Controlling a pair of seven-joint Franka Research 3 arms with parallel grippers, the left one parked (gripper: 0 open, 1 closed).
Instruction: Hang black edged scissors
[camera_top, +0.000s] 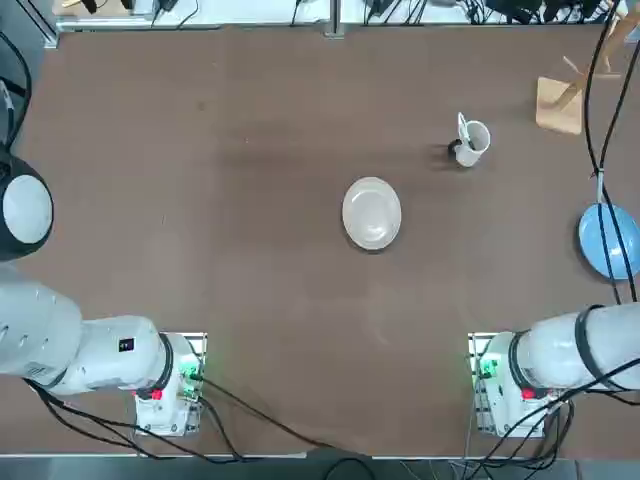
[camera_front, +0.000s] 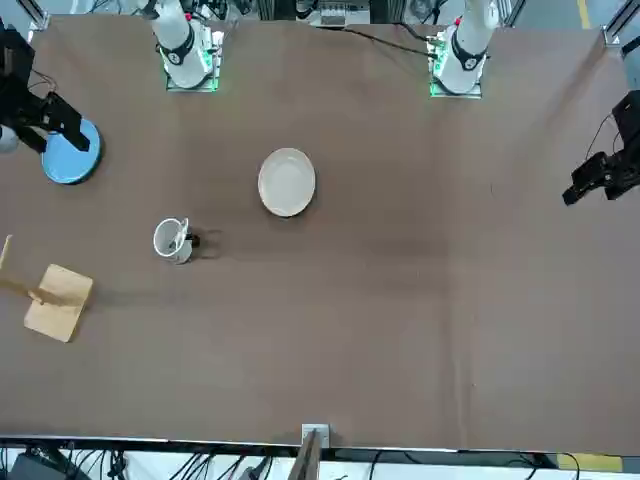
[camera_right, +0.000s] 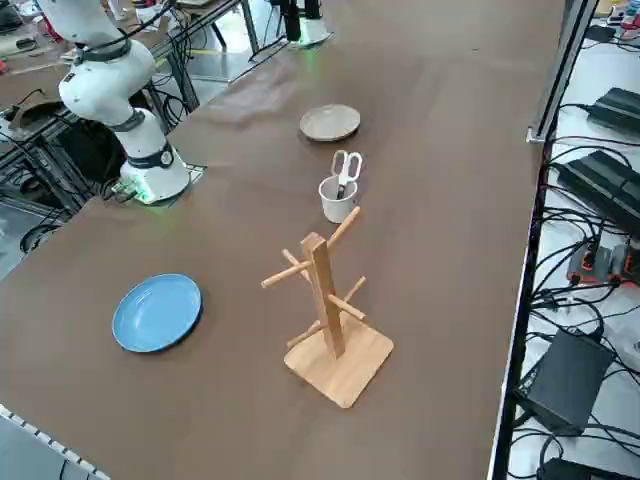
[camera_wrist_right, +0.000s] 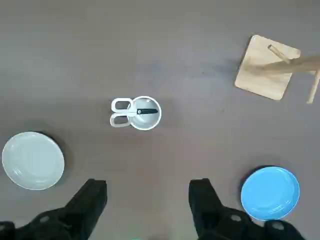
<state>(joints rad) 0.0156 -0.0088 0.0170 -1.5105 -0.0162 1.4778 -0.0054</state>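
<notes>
Black edged scissors (camera_right: 346, 172), stored handles-up in white mug (camera_right: 338, 200) for easy grasping; right gripper (camera_wrist_right: 148, 195), above the table (camera_right: 440, 240), wide and empty.

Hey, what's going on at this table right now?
Nothing is being handled yet. The robot's right gripper hangs open and empty above the table, near the blue plate. The scissors stand handles up in the white mug, between the white plate and the wooden rack, not yet hung.
</notes>
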